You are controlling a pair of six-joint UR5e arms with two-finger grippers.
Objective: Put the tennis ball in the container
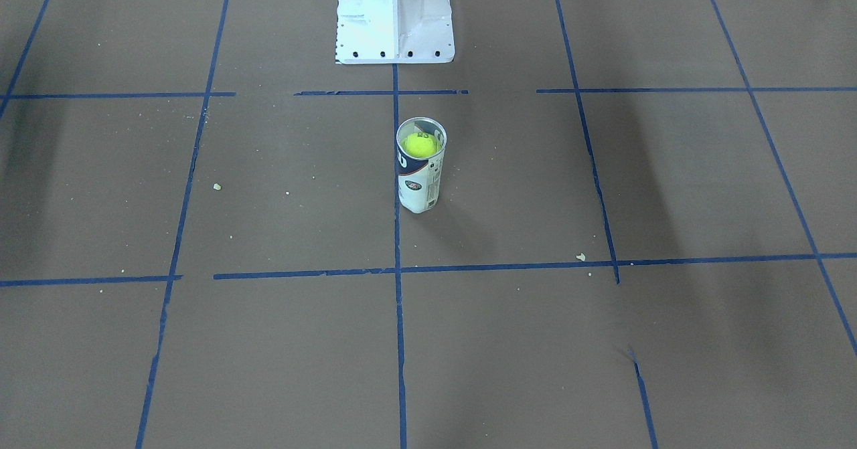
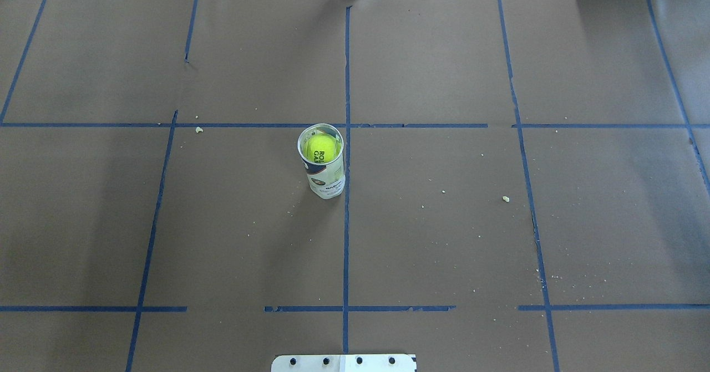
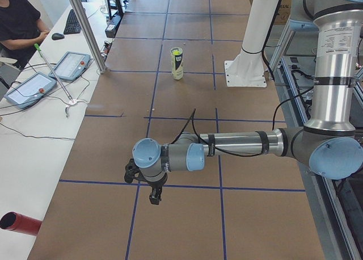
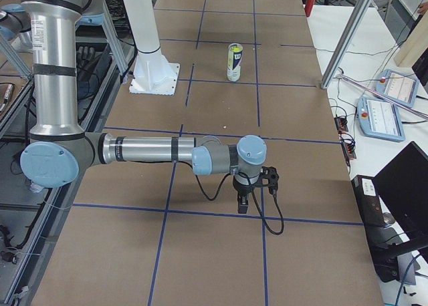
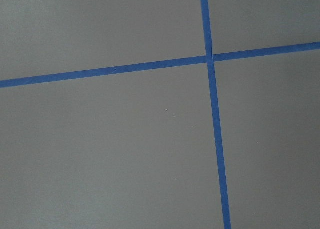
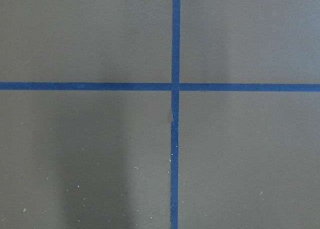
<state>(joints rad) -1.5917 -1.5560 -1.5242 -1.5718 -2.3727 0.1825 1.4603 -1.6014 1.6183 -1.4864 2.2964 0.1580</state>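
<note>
the tennis ball (image 2: 323,147) sat inside the container (image 2: 327,181), near its open top. the container stood upright on the brown worktop (image 2: 444,239), just beside the centre line of blue tape (image 2: 346,239) and in front of the white pedestal (image 1: 394,14). the left claw (image 3: 154,198) hung low over the worktop, well apart from the container, and i cannot tell whether it was released or clenched. the right claw (image 4: 243,204) hung likewise at the other end, its state also impossible to tell. both wrist cameras saw only worktop and tape.
</note>
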